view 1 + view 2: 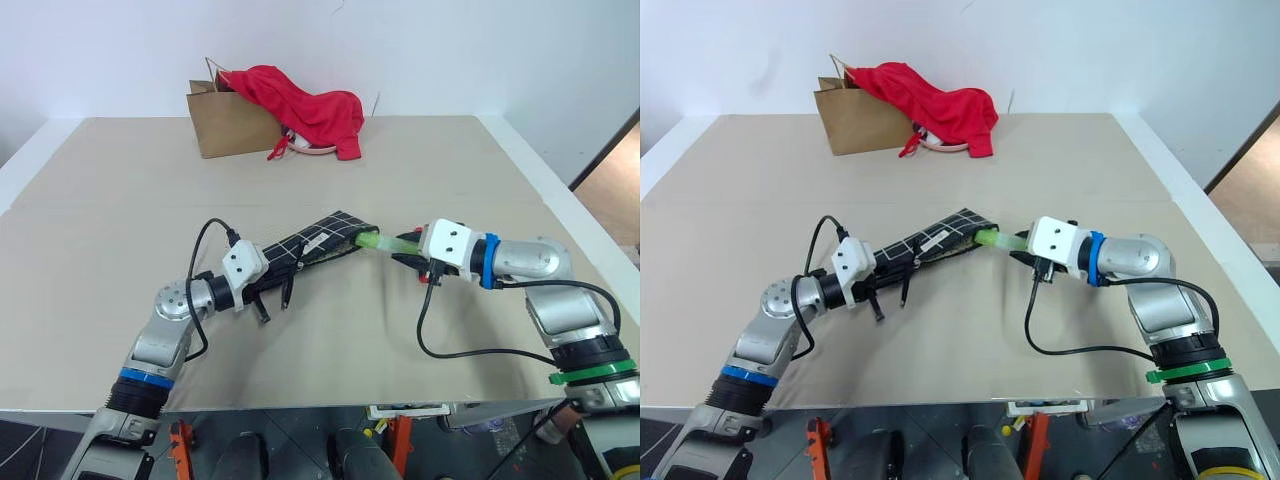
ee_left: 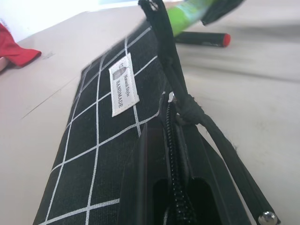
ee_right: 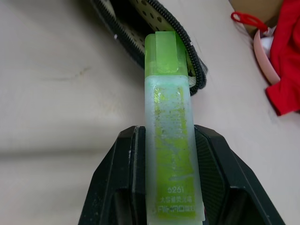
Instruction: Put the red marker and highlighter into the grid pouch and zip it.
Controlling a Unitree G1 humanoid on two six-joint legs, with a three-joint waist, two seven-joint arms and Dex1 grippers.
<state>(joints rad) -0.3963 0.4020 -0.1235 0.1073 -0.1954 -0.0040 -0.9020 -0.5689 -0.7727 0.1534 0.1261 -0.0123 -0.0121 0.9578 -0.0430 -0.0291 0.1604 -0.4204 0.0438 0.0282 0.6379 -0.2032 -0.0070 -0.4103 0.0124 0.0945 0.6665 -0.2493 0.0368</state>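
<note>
The grid pouch (image 1: 318, 241), black with white lines and a small white label, is raised off the table. My left gripper (image 1: 268, 288) is shut on its zipper end, and the black pull cord (image 2: 187, 105) runs along the zipper. My right gripper (image 3: 169, 157) is shut on the highlighter (image 1: 381, 241), a light-green pen whose brighter cap (image 3: 165, 51) touches the pouch's open mouth (image 3: 140, 28). The red marker (image 2: 202, 39) lies flat on the table just beyond the pouch, under the right gripper.
A brown paper bag (image 1: 225, 122) stands at the back of the table, with a red cloth (image 1: 312, 108) draped over it and onto the tabletop (image 1: 450, 170). A pale ring-shaped thing (image 1: 305, 147) lies under the cloth's edge.
</note>
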